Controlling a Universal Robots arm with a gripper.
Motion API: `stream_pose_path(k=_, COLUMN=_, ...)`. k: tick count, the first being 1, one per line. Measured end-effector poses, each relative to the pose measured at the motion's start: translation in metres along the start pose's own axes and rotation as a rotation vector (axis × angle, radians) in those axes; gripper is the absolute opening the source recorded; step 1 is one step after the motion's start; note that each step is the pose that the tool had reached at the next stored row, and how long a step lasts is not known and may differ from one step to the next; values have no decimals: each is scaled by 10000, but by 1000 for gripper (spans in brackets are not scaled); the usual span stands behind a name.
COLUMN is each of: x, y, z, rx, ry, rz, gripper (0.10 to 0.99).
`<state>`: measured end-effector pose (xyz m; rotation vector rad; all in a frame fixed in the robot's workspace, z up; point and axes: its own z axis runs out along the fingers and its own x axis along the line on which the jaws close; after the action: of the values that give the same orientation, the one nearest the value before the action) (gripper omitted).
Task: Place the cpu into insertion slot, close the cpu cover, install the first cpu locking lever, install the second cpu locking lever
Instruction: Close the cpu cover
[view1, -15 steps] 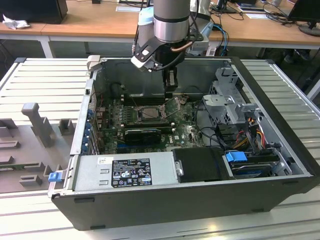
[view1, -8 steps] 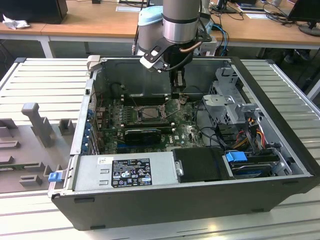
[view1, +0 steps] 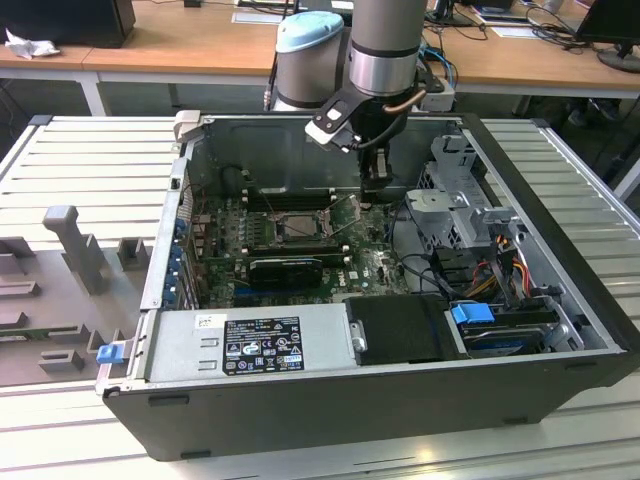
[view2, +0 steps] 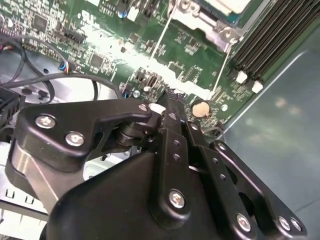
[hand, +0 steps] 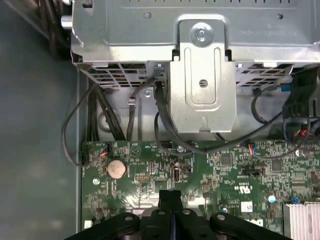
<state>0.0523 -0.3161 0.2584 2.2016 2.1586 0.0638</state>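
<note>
In the exterior view we see the arm standing inside the open computer case (view1: 350, 410) on the ribbed tabletop (view1: 90, 160). The gripper (view1: 375, 182) hangs over the green board, and the insertion slot (view1: 300, 226) lies at about eight o'clock from it, near but apart.

In the second wrist view the fingers (view2: 172, 125) are pressed together with nothing between them. The cpu (view2: 225, 4) shows its pale top inside the slot's silvery rim, well apart from them.

In the first wrist view the fingers hover above the board near a round coin cell (hand: 116, 169).
</note>
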Motion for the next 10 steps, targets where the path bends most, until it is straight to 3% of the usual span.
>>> stream_pose_path(k=6, x=24, y=84, z=71, rx=208, ry=-7, rz=-16, gripper=106)
stream_pose_path(k=10, x=29, y=97, z=109, rx=270, ry=-9, rz=-17, gripper=106)
